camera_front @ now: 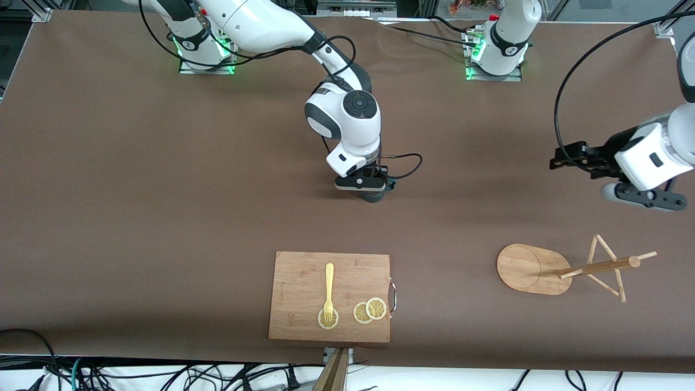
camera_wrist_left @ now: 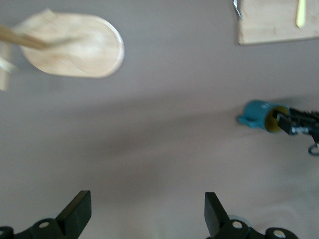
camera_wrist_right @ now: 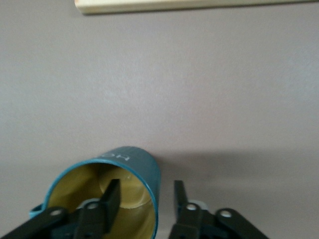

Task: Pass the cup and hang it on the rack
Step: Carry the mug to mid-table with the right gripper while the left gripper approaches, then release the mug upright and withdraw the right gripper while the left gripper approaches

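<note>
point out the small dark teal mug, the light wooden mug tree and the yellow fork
small dark teal mug [camera_wrist_right: 142, 167]: right wrist view, outer side wall near the rim
light wooden mug tree [camera_front: 524, 266]: front view, oval flat base
yellow fork [camera_front: 329, 285]: front view, handle

R end effector [camera_front: 372, 191] straddling, not closed; L end effector [camera_wrist_left: 144, 211] spread, aloft.

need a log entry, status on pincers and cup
Right pincer straddles the cup rim, one finger inside, not visibly shut. Left pincer open, waiting above table near the rack. Nothing in the way between them.
</note>
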Controlling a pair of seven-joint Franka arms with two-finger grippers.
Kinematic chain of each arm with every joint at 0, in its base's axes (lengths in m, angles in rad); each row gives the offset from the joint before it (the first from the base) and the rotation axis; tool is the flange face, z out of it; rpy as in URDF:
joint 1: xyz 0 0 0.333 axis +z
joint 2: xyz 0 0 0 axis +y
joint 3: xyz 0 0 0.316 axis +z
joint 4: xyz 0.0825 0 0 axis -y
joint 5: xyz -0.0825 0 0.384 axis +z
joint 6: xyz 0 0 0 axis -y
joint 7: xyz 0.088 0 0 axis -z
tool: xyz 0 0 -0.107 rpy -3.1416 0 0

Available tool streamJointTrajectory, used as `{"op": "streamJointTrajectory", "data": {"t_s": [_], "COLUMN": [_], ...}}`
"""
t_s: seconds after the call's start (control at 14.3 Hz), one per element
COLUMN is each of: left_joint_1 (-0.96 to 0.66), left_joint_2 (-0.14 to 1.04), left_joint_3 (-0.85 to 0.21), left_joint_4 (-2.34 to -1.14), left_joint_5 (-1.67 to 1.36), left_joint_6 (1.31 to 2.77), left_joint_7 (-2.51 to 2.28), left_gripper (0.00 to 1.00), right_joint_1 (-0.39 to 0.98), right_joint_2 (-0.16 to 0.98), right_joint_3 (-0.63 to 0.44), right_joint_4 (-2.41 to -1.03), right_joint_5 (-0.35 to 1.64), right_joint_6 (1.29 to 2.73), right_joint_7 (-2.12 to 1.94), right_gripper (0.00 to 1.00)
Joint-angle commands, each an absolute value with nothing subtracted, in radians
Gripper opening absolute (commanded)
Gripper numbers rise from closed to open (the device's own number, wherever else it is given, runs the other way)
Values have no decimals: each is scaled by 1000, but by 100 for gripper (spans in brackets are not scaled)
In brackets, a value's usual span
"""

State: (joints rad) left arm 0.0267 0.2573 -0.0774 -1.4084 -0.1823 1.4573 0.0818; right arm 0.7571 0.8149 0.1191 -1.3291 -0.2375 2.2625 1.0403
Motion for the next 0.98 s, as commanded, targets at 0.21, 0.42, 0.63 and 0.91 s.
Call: {"op": "streamJointTrajectory", "data": {"t_s": [0.21,0.42,0.63,0.91], "left_joint_1": [-32,-38,-41,-31], "left_joint_2": [163,134,132,132], "left_joint_3": [-74,-78,-145,-293], "left_joint_4": [-1653,-1782,-1870,-1953], "left_joint_5": [-216,-216,-221,-232], "left_joint_6": [1506,1622,1761,1957], "left_joint_7": [328,562,777,983], "left_gripper": [100,100,100,100], "right_joint_1": [703,643,531,439], "right_joint_2": [646,548,438,287], "right_joint_3": [114,107,104,8], "right_joint_4": [-1325,-1331,-1335,-1400], "right_joint_5": [-212,-210,-131,-98], "right_joint_6": [2022,1849,1686,1546], "right_joint_7": [884,746,542,248], "right_gripper": [100,100,100,100]}}
